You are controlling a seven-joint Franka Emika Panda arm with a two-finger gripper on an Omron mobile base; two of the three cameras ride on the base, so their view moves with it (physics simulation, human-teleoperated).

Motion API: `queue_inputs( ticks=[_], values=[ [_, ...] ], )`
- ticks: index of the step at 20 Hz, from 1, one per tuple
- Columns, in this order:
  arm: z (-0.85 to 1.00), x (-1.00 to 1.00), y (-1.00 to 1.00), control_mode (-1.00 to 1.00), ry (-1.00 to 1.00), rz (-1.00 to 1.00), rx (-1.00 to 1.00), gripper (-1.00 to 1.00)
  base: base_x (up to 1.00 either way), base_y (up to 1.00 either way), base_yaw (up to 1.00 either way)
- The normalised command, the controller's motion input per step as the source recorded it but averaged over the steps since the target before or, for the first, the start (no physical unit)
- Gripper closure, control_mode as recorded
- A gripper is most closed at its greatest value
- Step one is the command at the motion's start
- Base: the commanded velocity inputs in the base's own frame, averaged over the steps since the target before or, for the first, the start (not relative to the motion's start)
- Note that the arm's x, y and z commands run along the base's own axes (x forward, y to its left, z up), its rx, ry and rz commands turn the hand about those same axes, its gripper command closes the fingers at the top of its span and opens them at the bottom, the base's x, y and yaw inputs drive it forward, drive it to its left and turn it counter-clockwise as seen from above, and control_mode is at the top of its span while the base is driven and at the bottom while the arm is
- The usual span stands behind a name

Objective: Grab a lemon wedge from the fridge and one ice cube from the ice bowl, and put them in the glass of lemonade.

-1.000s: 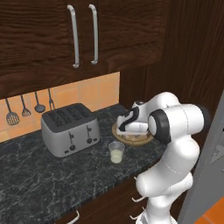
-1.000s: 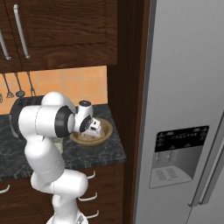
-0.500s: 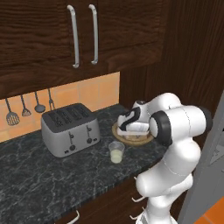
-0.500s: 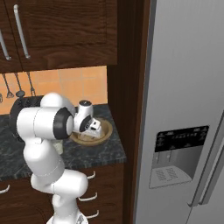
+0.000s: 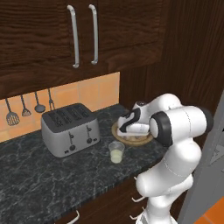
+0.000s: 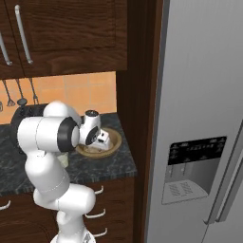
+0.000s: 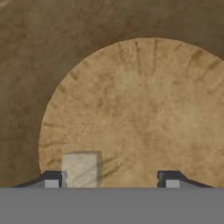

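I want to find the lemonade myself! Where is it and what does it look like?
Find the big grey toaster on the dark counter. Just right of it, in front of the round wooden bowl, stands the glass of lemonade: small, clear, with pale yellow liquid inside.

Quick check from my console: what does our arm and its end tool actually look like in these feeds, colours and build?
The arm is glossy white, built of rounded, bulbous segments, with dark grey to black rings at the joints. No loose cables or markings show. The gripper ends in two small dark fingertips with paler grey pads; these form the jaws. In the right base view the hand is white with dark insets.
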Motion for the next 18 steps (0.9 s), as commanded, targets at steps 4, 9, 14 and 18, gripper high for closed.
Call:
queue_inputs(
  ticks=[4,9,14,18],
  values=[
    [-0.17,0.12,0.00,-1.00,0.04,0.00,0.00,1.00,0.00,0.00,0.00],
    [-0.04,0.00,0.00,-1.00,0.04,0.00,0.00,1.00,0.00,0.00,0.00],
    [0.15,-0.29,0.00,-1.00,0.00,0.00,0.00,1.00,0.00,0.00,0.00],
    [0.44,-0.40,0.10,-1.00,-0.05,0.00,0.00,1.00,0.00,0.00,0.00]
  ],
)
